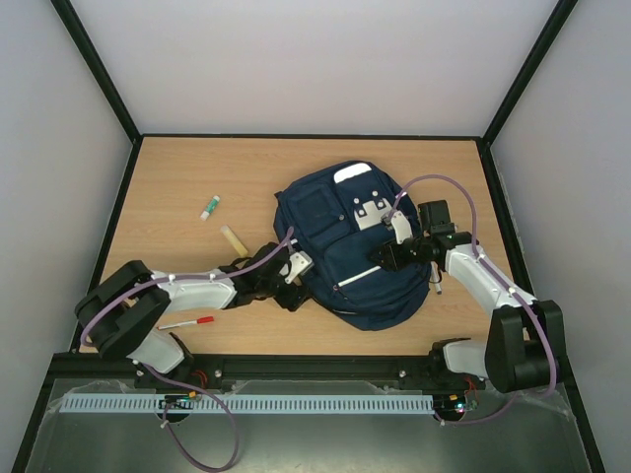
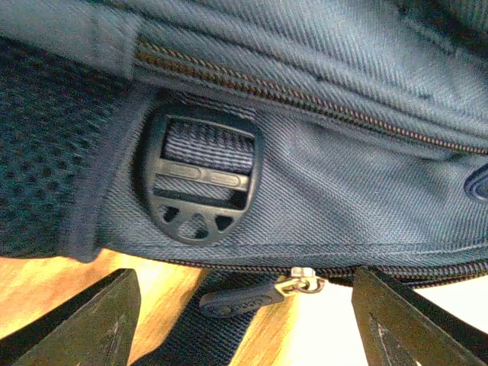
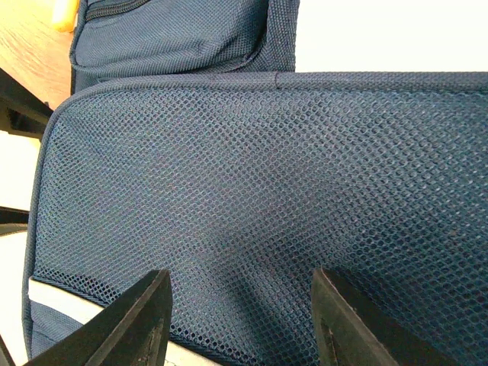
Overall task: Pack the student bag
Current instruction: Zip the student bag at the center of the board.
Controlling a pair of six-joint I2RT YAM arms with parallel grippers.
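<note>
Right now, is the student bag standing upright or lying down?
Lying down. The student bag rests flat on the table, front side up, its white-grey patch facing the top camera.

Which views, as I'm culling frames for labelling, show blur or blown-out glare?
Top external: the navy blue fabric backpack sharp, evenly lit. Left wrist: soft on the black plastic strap buckle, wooden table blown white lower right. Right wrist: mesh crisp, background overexposed upper right.

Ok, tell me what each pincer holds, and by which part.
Nothing: both the left pincer and right pincer are open, facing the navy blue fabric backpack.
</note>
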